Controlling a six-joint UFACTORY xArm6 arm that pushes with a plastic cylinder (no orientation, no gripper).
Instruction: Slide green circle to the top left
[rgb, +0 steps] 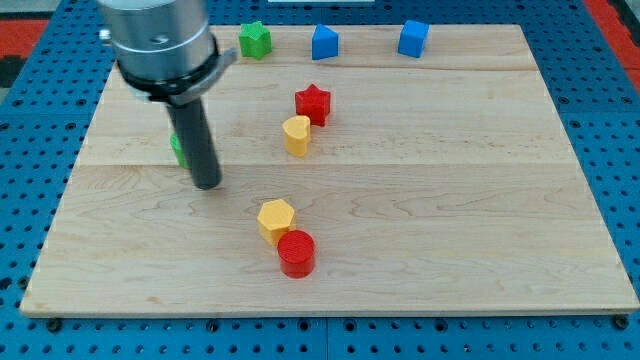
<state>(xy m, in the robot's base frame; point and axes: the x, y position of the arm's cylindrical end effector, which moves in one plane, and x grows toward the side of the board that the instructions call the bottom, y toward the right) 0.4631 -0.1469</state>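
The green circle (177, 150) is mostly hidden behind my rod; only a sliver of green shows at the rod's left side, on the left part of the wooden board (450, 200). My tip (207, 185) rests on the board just below and right of that green block, touching or nearly touching it. The rod rises to the view's top left.
A green star (255, 40), a blue triangle block (324, 42) and a blue cube (413, 38) line the top edge. A red star (313, 103) and yellow heart (296, 135) sit mid-board. A yellow hexagon (276, 219) touches a red cylinder (296, 252) lower down.
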